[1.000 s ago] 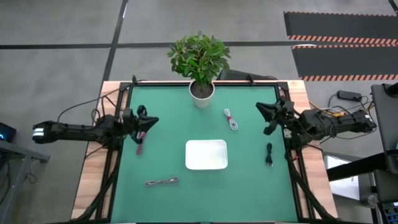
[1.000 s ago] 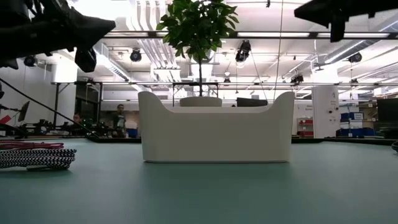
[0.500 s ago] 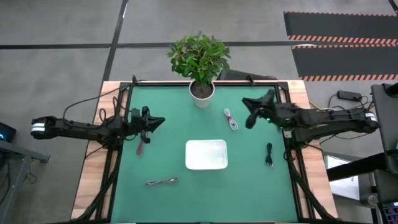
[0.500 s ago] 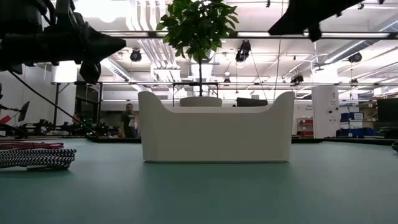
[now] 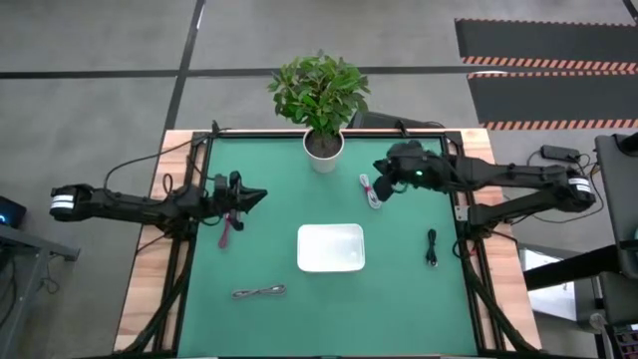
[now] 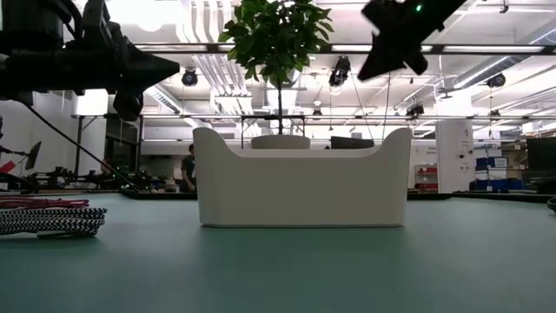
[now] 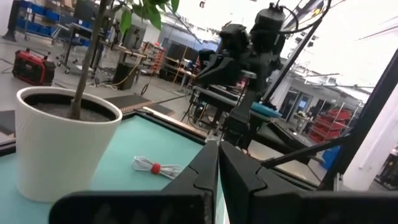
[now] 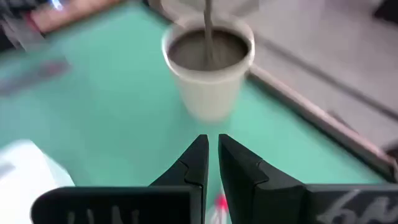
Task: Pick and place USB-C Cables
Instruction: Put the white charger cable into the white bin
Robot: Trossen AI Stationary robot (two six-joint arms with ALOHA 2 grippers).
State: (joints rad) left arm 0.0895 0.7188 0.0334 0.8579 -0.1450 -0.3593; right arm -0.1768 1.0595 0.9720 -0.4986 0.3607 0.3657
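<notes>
Four USB-C cables lie on the green mat: the white-grey cable (image 5: 371, 191) with a red tie (image 7: 157, 168), the magenta-pink cable (image 5: 225, 231), the grey-brown cable (image 5: 259, 292) and the black cable (image 5: 432, 247). The white tray (image 5: 331, 247) sits mid-table. My right gripper (image 5: 383, 185) hangs shut, high above the mat (image 6: 375, 63), beside the white-grey cable and tipped downward. My left gripper (image 5: 261, 195) is shut, level and in the air (image 6: 172, 64), just past the magenta-pink cable. Both wrist views show their fingers closed (image 7: 218, 167) (image 8: 211, 163).
A potted plant in a white pot (image 5: 323, 150) stands at the far edge, close to the white-grey cable and my right gripper. Black wires run along the table's left and right sides. Open mat lies between the tray and the near edge.
My right gripper has swung from the table's right side toward the middle, ending over the white-grey cable, and has tipped downward and come lower. My left gripper has moved a little toward the table's middle. No cable has moved.
</notes>
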